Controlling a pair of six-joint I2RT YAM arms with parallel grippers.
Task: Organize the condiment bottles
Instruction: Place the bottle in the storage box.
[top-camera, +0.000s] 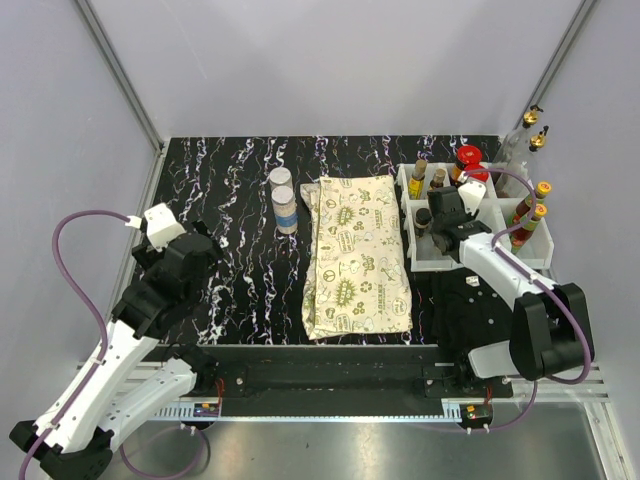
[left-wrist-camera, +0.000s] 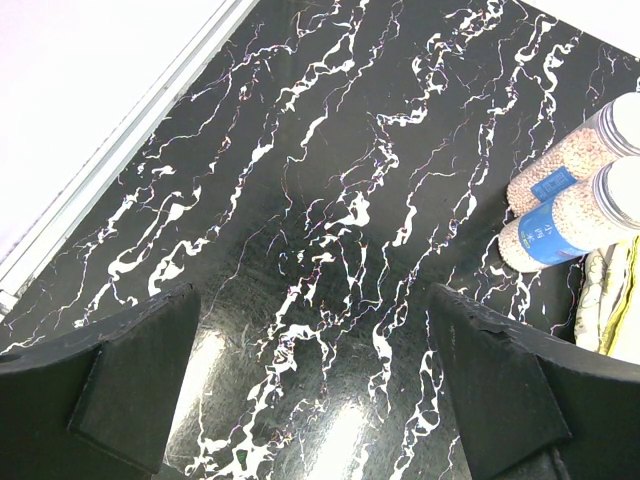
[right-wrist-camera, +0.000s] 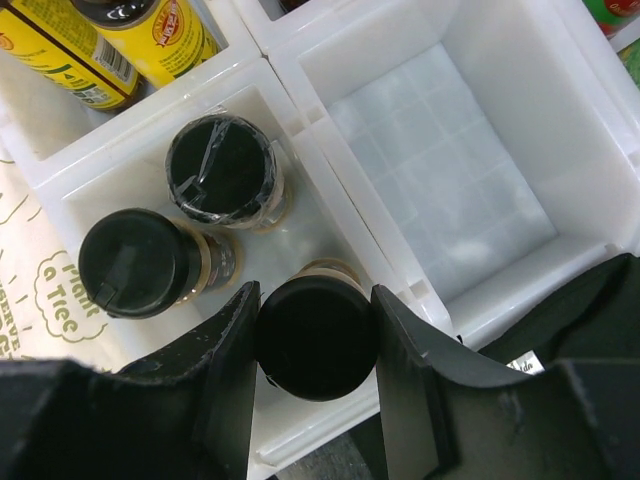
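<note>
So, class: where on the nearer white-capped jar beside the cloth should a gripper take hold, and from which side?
Probably the round body just under the cap of the nearer jar, from the left, where the open left gripper is. It stands upright; the other jar crowds its far side, the cloth its right.

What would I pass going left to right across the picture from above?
Left gripper, open → two white-capped jars → patterned cloth → right gripper, shut on a black-capped bottle → gold-capped bottles.

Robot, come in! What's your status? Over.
Left gripper open, empty. Right gripper shut on black-capped jar at white bin. Two other jars close beside, nothing blocking.
</note>
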